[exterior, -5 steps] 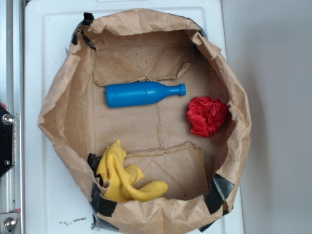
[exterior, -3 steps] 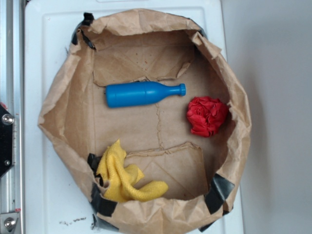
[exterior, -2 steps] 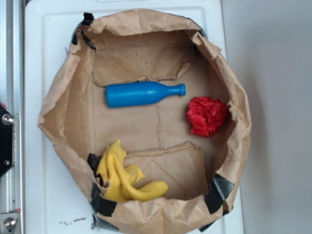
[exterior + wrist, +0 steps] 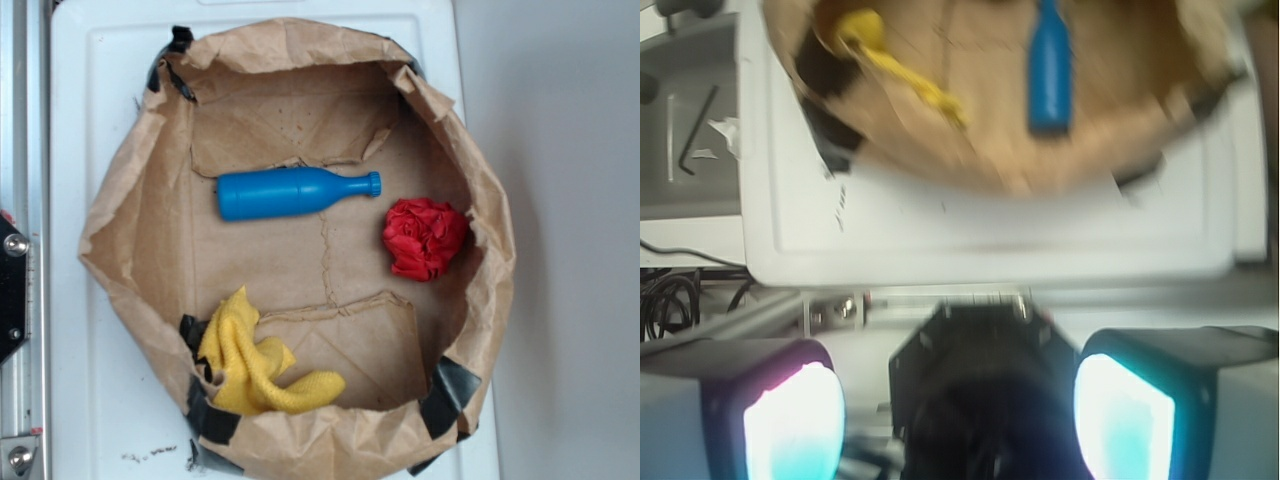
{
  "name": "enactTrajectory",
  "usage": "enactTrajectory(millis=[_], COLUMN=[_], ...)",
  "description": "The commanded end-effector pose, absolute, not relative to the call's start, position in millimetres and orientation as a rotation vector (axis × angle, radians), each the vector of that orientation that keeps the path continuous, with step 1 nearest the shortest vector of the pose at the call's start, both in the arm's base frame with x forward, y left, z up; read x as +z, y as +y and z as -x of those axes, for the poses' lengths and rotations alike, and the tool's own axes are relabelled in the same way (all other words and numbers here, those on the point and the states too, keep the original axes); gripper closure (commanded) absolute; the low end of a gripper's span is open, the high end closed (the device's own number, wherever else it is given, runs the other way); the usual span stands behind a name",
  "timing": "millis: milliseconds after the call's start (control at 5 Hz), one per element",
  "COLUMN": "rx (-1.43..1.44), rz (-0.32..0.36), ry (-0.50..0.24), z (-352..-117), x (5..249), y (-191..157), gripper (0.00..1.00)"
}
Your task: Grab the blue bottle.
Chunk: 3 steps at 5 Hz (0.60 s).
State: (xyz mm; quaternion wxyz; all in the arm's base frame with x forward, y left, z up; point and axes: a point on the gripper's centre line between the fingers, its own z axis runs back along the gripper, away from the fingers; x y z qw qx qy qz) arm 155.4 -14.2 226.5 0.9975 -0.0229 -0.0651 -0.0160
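In the wrist view, the gripper [image 4: 960, 410] fills the lower edge: two glowing cyan-white fingertips [image 4: 792, 428] stand far apart on either side of the dark round mount, so the jaws are spread wide and hold nothing. The view is motion-blurred.

Directly beyond the fingers runs a grey metal rail [image 4: 940, 300], and beyond that the near rim of a white moulded plastic tray [image 4: 970, 235]. To the left of the gripper, off the tray, a dark bent hex key [image 4: 695, 130] lies on a grey surface.

Farther out on the tray sits a crumpled brown paper bag [image 4: 130, 240], rolled down into a shallow open bowl and patched with strips of black tape [image 4: 447, 393]. All three loose items lie inside it, well apart from the gripper.

The solid bright blue plastic bottle with narrow neck and ribbed cap [image 4: 295, 192] lies on its side on the bag floor, ahead of the gripper and slightly to the right in the wrist view [image 4: 1051, 68], with its neck pointing away. The crumpled yellow cloth [image 4: 250, 362] lies ahead and to the left, against the bag wall. The red cloth ball [image 4: 425, 237] is visible only in the exterior view, on the bag floor just past the bottle's cap end and not touching it.
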Motion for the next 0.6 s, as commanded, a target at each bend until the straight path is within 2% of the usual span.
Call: enactTrajectory(millis=[0, 200, 400], rx=[0.017, -0.122, -0.327], rz=[0.095, 0.155, 0.170], ry=[-0.223, -0.247, -0.262], z=[-226, -244, -259], x=[235, 234, 210], y=[-5, 11, 35], gripper=[0.00, 0.00, 0.00])
